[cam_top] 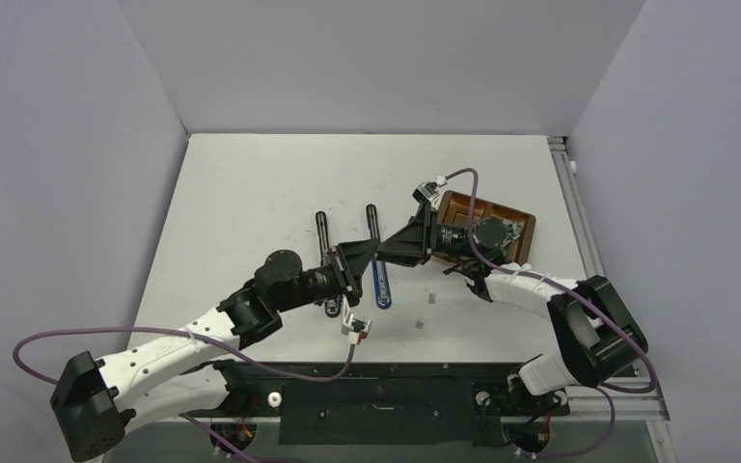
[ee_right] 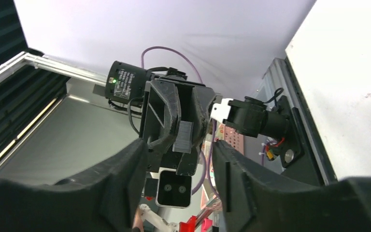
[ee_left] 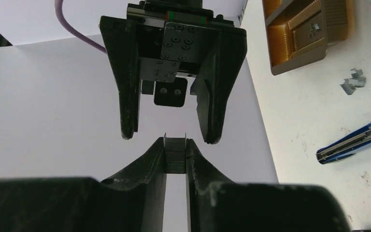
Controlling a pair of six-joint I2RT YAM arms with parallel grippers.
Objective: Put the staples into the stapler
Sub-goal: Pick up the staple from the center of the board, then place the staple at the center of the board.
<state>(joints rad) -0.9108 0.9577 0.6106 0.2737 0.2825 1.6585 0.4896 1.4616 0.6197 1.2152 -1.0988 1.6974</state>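
A short grey strip of staples (ee_left: 176,154) is pinched between the tips of my left gripper (ee_left: 176,145), which is shut on it in mid-air. My right gripper (ee_right: 179,145) faces the left one tip to tip. Its jaws are open and stand just off either side of the strip (ee_right: 184,137) without touching it. In the top view both grippers meet above the table, left gripper (cam_top: 374,246) beside right gripper (cam_top: 441,247), next to the tray. A blue and black stapler (cam_top: 383,285) lies opened flat on the table below the left arm, its metal channel (ee_left: 355,142) showing.
A second opened stapler (cam_top: 322,241) lies left of the first. The brown two-compartment tray (cam_top: 521,224) sits at the right behind the grippers. Loose staple bits (cam_top: 431,298) lie on the white table in front, more (ee_left: 353,82) near the tray.
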